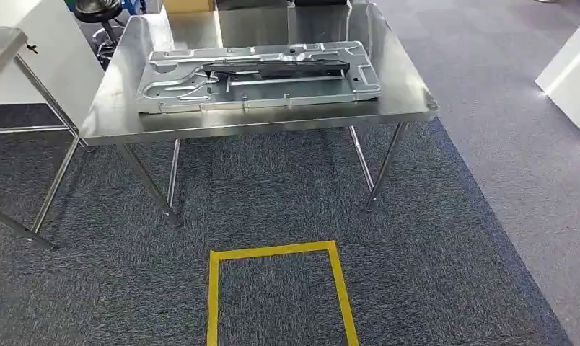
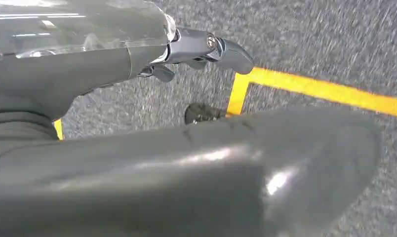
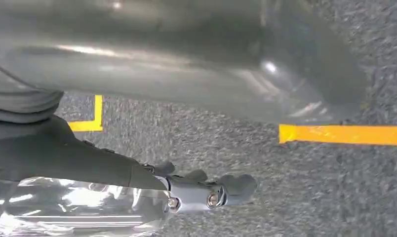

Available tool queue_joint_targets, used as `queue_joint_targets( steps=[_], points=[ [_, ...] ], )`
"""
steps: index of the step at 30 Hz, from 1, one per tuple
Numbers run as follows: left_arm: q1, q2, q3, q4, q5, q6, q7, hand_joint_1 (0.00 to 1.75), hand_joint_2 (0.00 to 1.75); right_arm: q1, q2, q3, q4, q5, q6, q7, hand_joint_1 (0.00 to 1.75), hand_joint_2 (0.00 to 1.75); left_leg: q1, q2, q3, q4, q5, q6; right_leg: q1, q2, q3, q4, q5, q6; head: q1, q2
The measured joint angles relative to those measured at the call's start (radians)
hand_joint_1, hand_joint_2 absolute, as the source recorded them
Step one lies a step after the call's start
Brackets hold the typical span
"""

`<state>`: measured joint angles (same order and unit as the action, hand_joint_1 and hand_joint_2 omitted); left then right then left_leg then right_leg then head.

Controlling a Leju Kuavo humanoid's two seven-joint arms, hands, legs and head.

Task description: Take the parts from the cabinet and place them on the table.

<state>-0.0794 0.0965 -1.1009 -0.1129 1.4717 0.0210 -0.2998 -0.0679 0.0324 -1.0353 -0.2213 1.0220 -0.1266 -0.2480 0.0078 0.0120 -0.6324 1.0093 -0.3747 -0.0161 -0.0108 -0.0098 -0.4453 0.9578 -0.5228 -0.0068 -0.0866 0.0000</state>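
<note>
Head view shows the yellow tape rectangle (image 1: 280,295) on the carpet nearest, then the steel table (image 1: 114,119) with a large stamped metal part (image 1: 258,76) lying flat on it. Both wrist views look down at carpet: the left hand (image 2: 206,49) and right hand (image 3: 211,190) hang with fingers loosely extended, holding nothing. Judging from this, the robot should turn squarely toward the cabinet before reaching; the cabinet itself and any remaining parts are hidden from sight.
</note>
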Motion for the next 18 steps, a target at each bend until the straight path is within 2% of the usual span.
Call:
queue_joint_targets(
  steps=[1, 2, 3, 4, 5, 6, 7, 8, 9, 10, 11, 13, 14, 15, 16, 17, 18],
  points=[
    [0.003, 0.000, 0.000, 0.000, 0.000, 0.000, 0.001, 0.00, 0.00, -0.001, 0.002, -0.001, 0.000, 0.000, 0.000, 0.000, 0.00, 0.00, 0.001, -0.003, -0.015, 0.030, -0.054, -0.002, 0.002, -0.002, -0.014, 0.000, 0.010, -0.010, 0.000, 0.000],
    [0.004, -0.001, -0.001, 0.000, 0.000, 0.000, 0.001, 0.00, 0.00, -0.001, 0.002, -0.001, 0.000, 0.000, 0.000, 0.000, 0.00, 0.00, 0.003, -0.003, -0.033, 0.092, -0.126, -0.005, 0.003, -0.003, -0.029, 0.002, 0.023, -0.014, 0.000, 0.000],
    [0.003, -0.001, -0.001, 0.000, 0.000, 0.000, 0.001, 0.00, 0.00, 0.000, 0.002, -0.002, 0.000, 0.000, 0.000, 0.000, 0.00, 0.00, 0.003, -0.003, -0.052, 0.166, -0.185, -0.008, 0.005, -0.003, -0.044, 0.002, 0.034, -0.015, 0.000, 0.000],
    [0.003, -0.001, -0.001, 0.000, 0.000, 0.000, 0.001, 0.00, 0.00, 0.000, 0.002, -0.002, 0.000, 0.000, 0.000, 0.000, 0.00, 0.00, 0.003, -0.003, -0.067, 0.248, -0.228, -0.012, 0.007, -0.003, -0.063, 0.005, 0.048, -0.016, 0.000, 0.000],
    [0.003, -0.001, -0.002, 0.000, 0.000, 0.000, 0.001, 0.00, 0.00, 0.000, 0.002, -0.002, 0.000, 0.000, 0.000, 0.000, 0.00, 0.00, 0.003, -0.003, -0.070, 0.301, -0.234, -0.013, 0.008, -0.003, -0.080, 0.009, 0.058, -0.016, 0.000, 0.000],
    [0.003, -0.001, -0.002, 0.000, 0.000, 0.002, 0.002, 0.00, 0.00, 0.000, 0.003, -0.002, 0.000, 0.001, 0.000, 0.001, 0.00, 0.00, 0.003, -0.003, -0.056, 0.316, -0.210, -0.013, 0.009, -0.003, -0.100, 0.015, 0.070, -0.014, 0.000, 0.000],
    [0.003, -0.001, -0.002, 0.000, 0.000, 0.004, 0.002, 0.00, 0.00, 0.000, 0.004, -0.002, 0.000, 0.001, 0.000, 0.002, 0.00, 0.00, 0.003, -0.003, -0.021, 0.288, -0.168, -0.011, 0.009, -0.002, -0.119, 0.020, 0.077, -0.012, 0.000, 0.000],
    [0.003, -0.001, -0.002, 0.000, 0.000, 0.005, 0.002, 0.00, 0.00, 0.000, 0.005, -0.002, 0.000, 0.002, 0.000, 0.002, 0.00, 0.00, 0.003, -0.003, 0.033, 0.222, -0.130, -0.007, 0.010, -0.002, -0.136, 0.026, 0.085, -0.009, 0.000, 0.000],
    [0.002, -0.001, -0.002, 0.000, 0.000, 0.005, 0.002, 0.00, 0.00, 0.000, 0.007, -0.002, 0.000, 0.003, 0.000, 0.002, 0.00, 0.00, 0.003, -0.003, 0.098, 0.136, -0.119, -0.002, 0.010, -0.002, -0.149, 0.032, 0.093, -0.006, 0.000, 0.000],
    [-0.001, 0.000, -0.002, 0.000, 0.000, 0.006, 0.002, 0.00, 0.00, -0.001, 0.008, -0.002, 0.000, 0.003, 0.000, 0.002, 0.00, 0.00, 0.001, -0.003, 0.173, 0.038, -0.149, 0.007, 0.011, -0.003, -0.158, 0.040, 0.097, -0.002, 0.000, 0.000],
    [-0.004, 0.000, -0.002, 0.000, 0.000, 0.006, 0.002, 0.00, 0.00, -0.001, 0.010, -0.002, 0.000, 0.003, 0.000, 0.000, 0.00, 0.00, -0.004, -0.004, 0.219, -0.044, -0.179, 0.011, 0.015, -0.003, -0.165, 0.048, 0.102, 0.003, 0.000, 0.000],
    [-0.006, 0.001, -0.002, 0.000, 0.000, 0.008, 0.004, 0.00, 0.00, -0.001, 0.011, -0.002, 0.000, 0.004, 0.000, -0.001, 0.00, 0.00, -0.007, -0.003, 0.204, -0.042, -0.180, 0.024, 0.013, -0.006, -0.167, 0.047, 0.116, 0.016, 0.000, 0.000],
    [-0.002, 0.000, -0.002, 0.000, 0.000, 0.008, 0.005, 0.00, 0.00, -0.001, 0.011, -0.002, 0.000, 0.003, 0.000, -0.003, 0.00, 0.00, -0.008, -0.002, 0.201, -0.043, -0.174, 0.033, 0.012, -0.006, -0.167, 0.045, 0.123, 0.024, 0.000, 0.000],
    [0.000, 0.000, -0.002, 0.000, 0.000, 0.008, 0.006, 0.00, 0.00, 0.000, 0.011, -0.003, 0.000, 0.003, 0.000, -0.007, 0.00, 0.00, -0.001, 0.000, 0.196, -0.051, -0.159, 0.043, 0.011, -0.004, -0.171, 0.049, 0.125, 0.029, 0.000, 0.000],
    [-0.002, 0.000, -0.002, 0.000, 0.000, 0.007, 0.008, 0.00, 0.00, 0.001, 0.011, -0.003, 0.000, 0.003, 0.000, -0.009, 0.00, 0.00, -0.001, 0.002, 0.187, -0.051, -0.150, 0.048, 0.007, 0.001, -0.184, 0.076, 0.092, 0.036, 0.000, 0.000],
    [-0.002, 0.000, -0.002, 0.000, 0.000, 0.006, 0.010, 0.00, 0.00, 0.002, 0.013, -0.003, 0.000, 0.003, 0.000, -0.011, 0.00, 0.00, -0.001, 0.003, 0.178, -0.051, -0.143, 0.053, 0.005, 0.003, -0.208, 0.134, 0.041, 0.041, 0.000, 0.000],
    [-0.001, 0.000, -0.003, 0.000, 0.000, 0.006, 0.010, 0.00, 0.00, 0.003, 0.014, -0.004, 0.001, 0.003, 0.000, -0.014, 0.00, 0.00, -0.001, 0.003, 0.168, -0.050, -0.137, 0.054, 0.003, 0.003, -0.237, 0.210, -0.006, 0.046, 0.000, 0.000]
  ],
)
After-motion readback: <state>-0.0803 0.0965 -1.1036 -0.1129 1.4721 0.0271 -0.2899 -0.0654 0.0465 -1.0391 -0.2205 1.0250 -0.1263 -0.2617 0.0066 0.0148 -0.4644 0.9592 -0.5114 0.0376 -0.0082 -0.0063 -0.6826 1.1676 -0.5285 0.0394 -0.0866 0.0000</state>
